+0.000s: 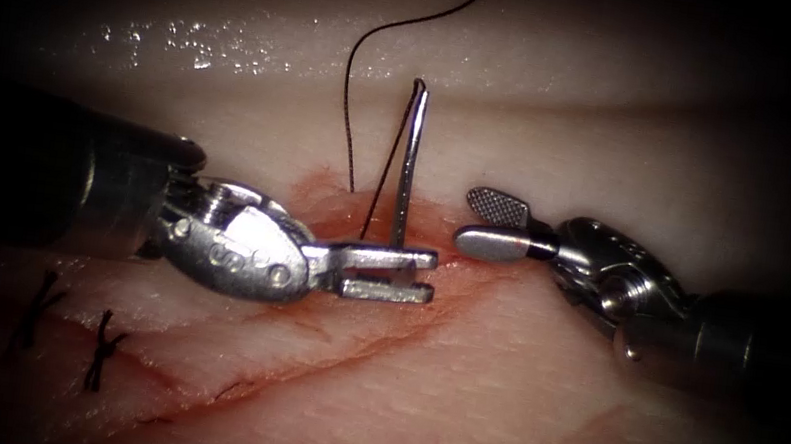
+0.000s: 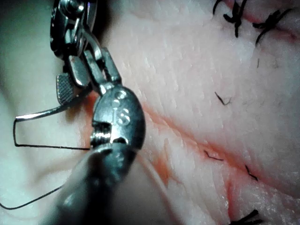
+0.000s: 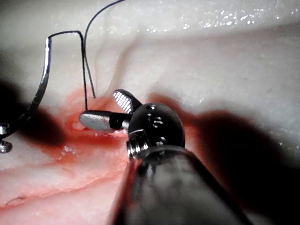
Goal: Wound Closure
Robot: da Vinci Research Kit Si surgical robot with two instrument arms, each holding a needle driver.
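Left tool point(image 1: 414, 273) fingers clamp the needle point(image 1: 408, 168) low on its curve, clear above the tissue point(image 1: 515, 398), thread point(image 1: 360, 97) trailing; right tool point(image 1: 491, 222) fingers gape empty just beside; a square, firm grip prevents rotation.

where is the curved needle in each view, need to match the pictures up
Endoscope view: the curved steel needle stands upright at centre, its lower end held in the left pincer, clear of the pale pink tissue.
Left wrist view: the needle runs out from the left pincer.
Right wrist view: the needle arcs beside the open right pincer.
Shared landmark: the thin black thread trailing off the needle's free end.
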